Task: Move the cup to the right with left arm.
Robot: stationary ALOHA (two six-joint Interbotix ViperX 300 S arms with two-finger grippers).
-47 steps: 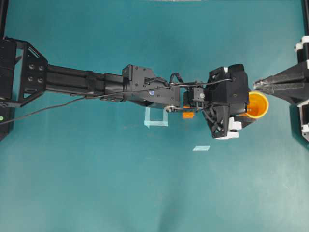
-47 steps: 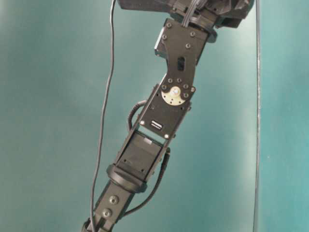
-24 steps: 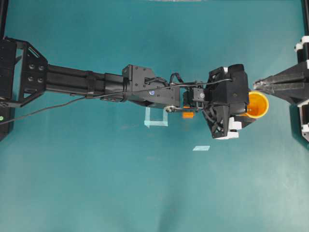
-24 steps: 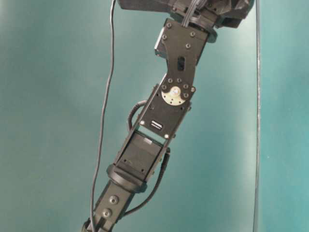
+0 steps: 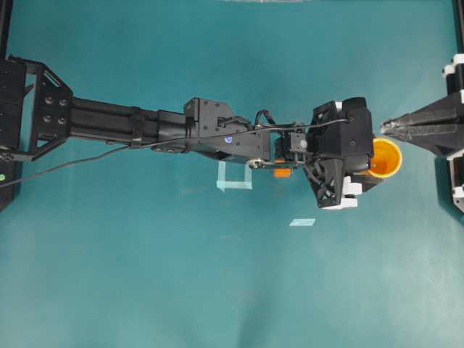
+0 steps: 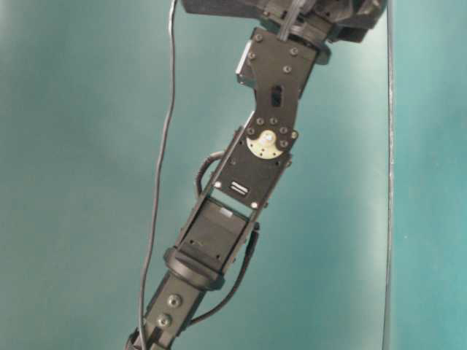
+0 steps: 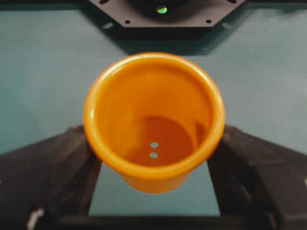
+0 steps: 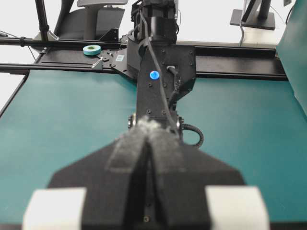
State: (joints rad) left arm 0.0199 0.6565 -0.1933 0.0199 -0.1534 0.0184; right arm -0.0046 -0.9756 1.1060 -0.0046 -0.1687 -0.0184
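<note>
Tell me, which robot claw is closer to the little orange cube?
Left. The left gripper sits just right of the orange cube, its arm passing over it, fingers either side of the cup. The right gripper is farther right, beyond the cup.

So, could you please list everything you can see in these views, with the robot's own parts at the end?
cup: one, yellow-orange, far right of the table, upright between the left end effector's fingers.
cube: one, small, orange, mid-table, mostly hidden under the left arm.
tape marks: two, pale, on the table below the arm in the overhead view.
tape roll: one, green, on the black frame behind the table.
table: one, teal surface.
left arm: one, black with a blue dot sticker, stretched across the table.
left end effector: one, black, its fingers either side of the cup.
right end effector: one, black, pointed, jaws together, beside the cup's rim.
</note>
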